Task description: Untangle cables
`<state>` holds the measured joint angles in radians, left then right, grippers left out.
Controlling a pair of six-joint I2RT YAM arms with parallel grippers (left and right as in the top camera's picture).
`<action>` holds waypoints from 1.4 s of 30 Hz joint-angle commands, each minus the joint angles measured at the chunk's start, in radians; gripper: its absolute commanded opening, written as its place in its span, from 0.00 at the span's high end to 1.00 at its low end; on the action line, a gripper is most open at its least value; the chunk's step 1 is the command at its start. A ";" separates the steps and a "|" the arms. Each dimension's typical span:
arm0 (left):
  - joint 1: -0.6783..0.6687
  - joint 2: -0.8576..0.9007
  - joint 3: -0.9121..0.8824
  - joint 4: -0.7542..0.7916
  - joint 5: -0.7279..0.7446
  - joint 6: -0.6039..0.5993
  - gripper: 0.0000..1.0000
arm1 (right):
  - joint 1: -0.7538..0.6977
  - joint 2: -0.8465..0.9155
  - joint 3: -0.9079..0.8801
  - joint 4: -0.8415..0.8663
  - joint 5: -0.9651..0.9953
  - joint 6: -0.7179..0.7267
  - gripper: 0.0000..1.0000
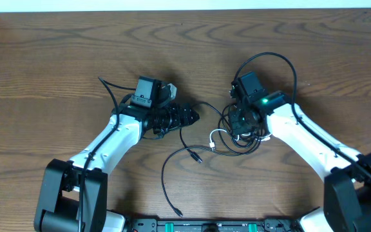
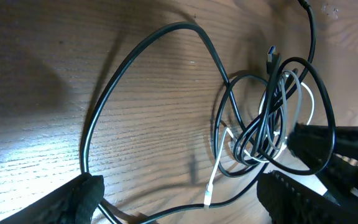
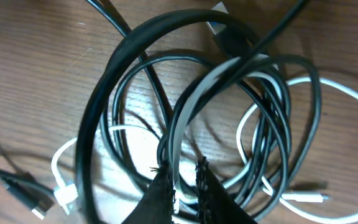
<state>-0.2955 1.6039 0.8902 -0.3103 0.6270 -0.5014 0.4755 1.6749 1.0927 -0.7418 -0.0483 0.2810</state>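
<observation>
The cables (image 1: 237, 136) lie in a knotted pile of black loops with a whitish strand (image 1: 216, 136) at mid table. One loose black cable (image 1: 172, 161) trails from the pile toward the front edge. My right gripper (image 1: 239, 129) sits on top of the pile. In the right wrist view its fingers (image 3: 166, 190) stand almost together, pinching one dark strand (image 3: 178, 134) of the tangle (image 3: 229, 106). My left gripper (image 1: 195, 117) is just left of the pile, low over the wood. Its fingers (image 2: 82, 196) are wide apart, with a black cable (image 2: 253, 190) and a white plug (image 2: 209, 198) lying between them, untouched.
A thicker black wire (image 1: 282, 61) loops up from the right arm behind the pile, and another (image 1: 108, 90) runs off the left arm. A black rail (image 1: 205, 225) runs along the table's front edge. Bare wood (image 1: 57, 58) spreads to the left and back.
</observation>
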 commanded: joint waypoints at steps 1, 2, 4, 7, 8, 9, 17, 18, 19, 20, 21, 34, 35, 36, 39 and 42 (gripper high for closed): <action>0.002 0.005 -0.003 -0.002 0.013 -0.009 0.15 | -0.002 0.037 0.004 0.007 0.016 0.024 0.89; 0.002 0.005 -0.003 -0.002 0.013 -0.009 0.15 | -0.003 0.049 0.004 0.010 0.016 0.029 0.89; 0.002 0.005 -0.003 -0.002 0.013 -0.009 0.15 | -0.003 0.065 0.004 0.015 0.020 0.029 0.89; 0.002 0.005 -0.003 -0.002 0.013 -0.009 0.15 | -0.003 0.084 0.004 0.020 0.030 0.029 0.94; 0.002 0.005 -0.003 -0.002 0.013 -0.009 0.15 | -0.003 0.085 0.004 0.019 0.040 0.029 0.99; 0.002 0.005 -0.003 -0.002 0.013 -0.009 0.15 | -0.003 0.085 0.004 0.016 0.047 0.029 0.99; 0.002 0.005 -0.003 -0.002 0.011 -0.009 0.15 | -0.007 0.026 0.036 -0.061 0.042 0.029 0.99; 0.002 0.005 -0.003 -0.002 0.009 -0.009 0.15 | -0.007 0.012 0.046 -0.080 0.042 0.029 0.99; 0.002 0.005 -0.003 -0.002 0.009 -0.008 0.15 | -0.007 -0.010 0.060 -0.106 0.042 0.029 0.99; 0.002 0.005 -0.003 -0.002 0.009 -0.008 0.15 | -0.007 -0.027 0.071 -0.125 0.042 0.029 0.99; 0.002 0.005 -0.003 -0.002 0.009 -0.009 0.15 | -0.007 -0.048 0.083 -0.144 0.042 0.029 0.99; 0.002 0.005 -0.003 -0.002 0.009 -0.008 0.15 | -0.010 -0.304 0.105 -0.227 0.012 0.018 0.99; 0.002 0.005 -0.003 -0.002 0.009 -0.008 0.15 | -0.014 -0.324 0.105 -0.222 0.011 0.018 0.99; 0.002 0.005 -0.003 -0.002 0.009 -0.008 0.15 | -0.018 -0.342 0.105 -0.212 0.010 0.018 0.98; 0.002 0.005 -0.003 -0.001 0.008 -0.008 0.15 | -0.035 -0.404 0.105 -0.153 -0.083 0.018 0.98; 0.002 0.005 -0.003 -0.001 0.008 -0.008 0.15 | -0.046 -0.449 0.105 -0.097 -0.176 0.013 0.98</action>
<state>-0.2955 1.6039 0.8902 -0.3103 0.6266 -0.5014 0.4412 1.2739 1.1790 -0.8616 -0.1123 0.3031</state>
